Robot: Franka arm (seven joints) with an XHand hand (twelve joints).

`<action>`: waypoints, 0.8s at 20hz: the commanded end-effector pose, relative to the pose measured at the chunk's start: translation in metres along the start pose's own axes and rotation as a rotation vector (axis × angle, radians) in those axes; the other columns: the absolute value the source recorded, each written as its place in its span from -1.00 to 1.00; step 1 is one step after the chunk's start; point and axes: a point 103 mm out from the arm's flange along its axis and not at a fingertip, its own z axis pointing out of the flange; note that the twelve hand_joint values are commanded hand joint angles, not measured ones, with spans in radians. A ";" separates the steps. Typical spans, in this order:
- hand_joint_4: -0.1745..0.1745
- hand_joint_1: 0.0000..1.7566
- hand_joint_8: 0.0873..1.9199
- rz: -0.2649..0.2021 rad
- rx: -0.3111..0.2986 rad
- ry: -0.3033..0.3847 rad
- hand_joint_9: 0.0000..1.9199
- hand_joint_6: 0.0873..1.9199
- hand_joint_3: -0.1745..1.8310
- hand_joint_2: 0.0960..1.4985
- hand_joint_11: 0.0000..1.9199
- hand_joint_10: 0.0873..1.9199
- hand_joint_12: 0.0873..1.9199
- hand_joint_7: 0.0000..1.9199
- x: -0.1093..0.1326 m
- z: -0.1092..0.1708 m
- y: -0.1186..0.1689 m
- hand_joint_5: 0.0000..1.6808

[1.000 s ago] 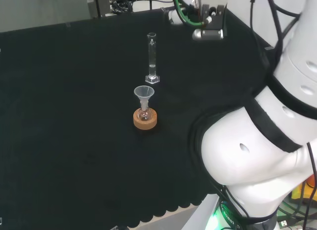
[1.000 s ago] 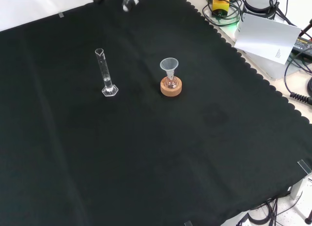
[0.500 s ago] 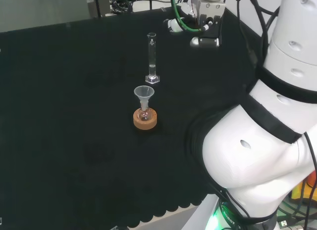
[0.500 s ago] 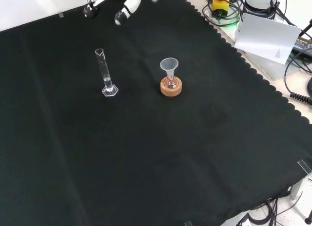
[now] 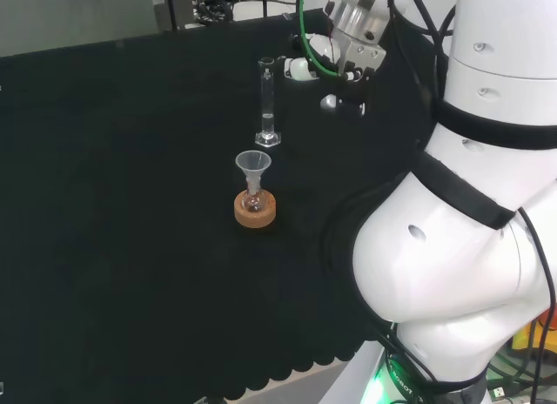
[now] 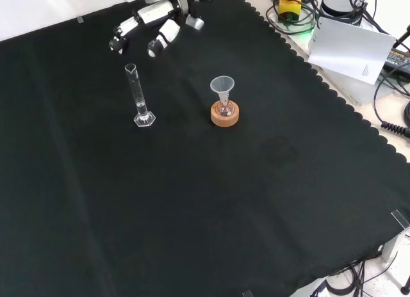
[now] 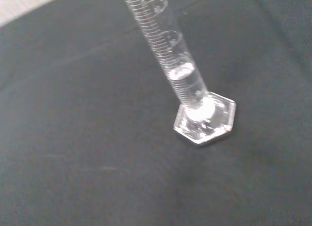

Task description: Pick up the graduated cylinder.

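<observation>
- The tall clear glass graduated cylinder (image 6: pixel 138 95) with a six-sided foot stands upright on the black cloth (image 6: pixel 192 201), with a little clear liquid low in the tube.
- My black and white hand (image 6: pixel 150 29) hovers near its top, fingers spread, touching nothing.
- A clear funnel (image 6: pixel 222 88) sits in a small flask on a cork ring (image 6: pixel 225 114) nearby.

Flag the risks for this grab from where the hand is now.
1. The graduated cylinder is tall and thin on a small base, so a sideways knock from the hand could tip it.
2. It appears to hold a little liquid near the bottom, seen in the wrist view; a tip would probably spill it on the cloth.
3. The funnel, in a flask on a cork ring, stands close by; a wide swing might clip it.
</observation>
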 end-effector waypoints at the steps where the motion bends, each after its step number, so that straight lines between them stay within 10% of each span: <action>1: -0.20 -0.55 -0.37 -0.042 -0.027 0.095 -0.61 -1.00 -0.98 0.56 -0.86 -0.36 0.43 -0.84 -0.016 0.028 0.012 -0.69; 16: -0.31 -0.14 -0.36 -0.143 -0.066 0.225 -0.47 -1.00 -1.00 0.36 -0.76 -0.38 0.40 -0.73 -0.027 0.063 0.022 -0.60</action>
